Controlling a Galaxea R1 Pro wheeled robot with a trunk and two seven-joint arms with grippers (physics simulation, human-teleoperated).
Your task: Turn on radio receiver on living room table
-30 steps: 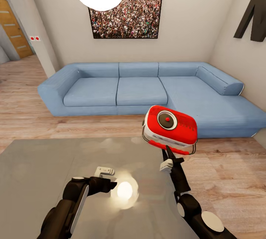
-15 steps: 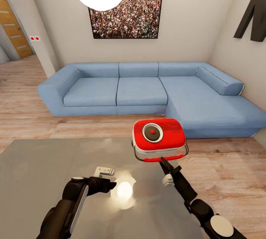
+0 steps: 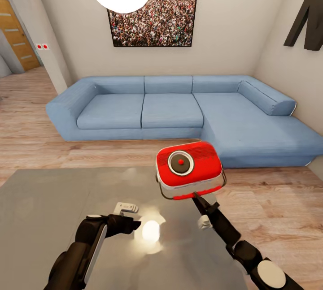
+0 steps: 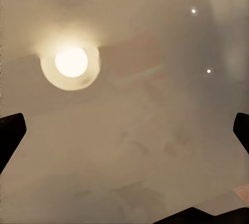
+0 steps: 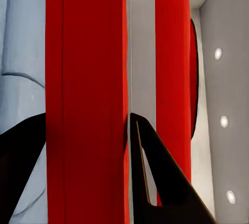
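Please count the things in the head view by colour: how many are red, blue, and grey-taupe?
Red: 1, the radio receiver, held up by the right gripper.
Blue: 1, the L-shaped sofa.
Grey-taupe: 1, the table.
Total: 3

Large dark letter M [image 3: 307, 19] mounted on the right-hand wall, partly cut off by the picture's edge, no other readable text
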